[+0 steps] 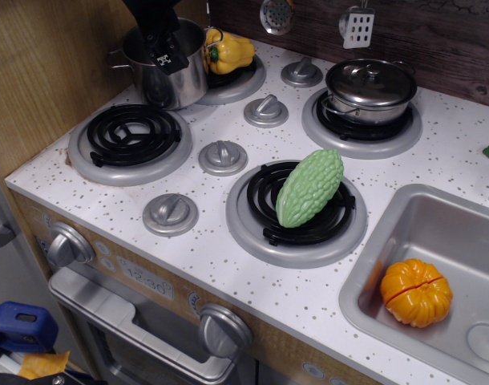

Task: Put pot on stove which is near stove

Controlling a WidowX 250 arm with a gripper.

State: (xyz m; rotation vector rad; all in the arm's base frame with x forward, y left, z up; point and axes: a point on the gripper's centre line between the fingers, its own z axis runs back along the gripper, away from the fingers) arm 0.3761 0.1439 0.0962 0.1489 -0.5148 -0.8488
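The pot is tall shiny steel with no lid. It is at the back left, at the left edge of the back-left burner ring and just behind the front-left stove, a bare black coil in a grey ring. My black gripper comes down from the top edge onto the pot's near rim, one finger outside the wall and the other inside, closed on the rim. I cannot tell whether the pot's base is touching the cooktop.
A yellow pepper lies on the back-left burner beside the pot. A lidded low pot sits on the back-right burner. A green gourd lies on the front-right burner. An orange pumpkin lies in the sink. Grey knobs stand between the burners.
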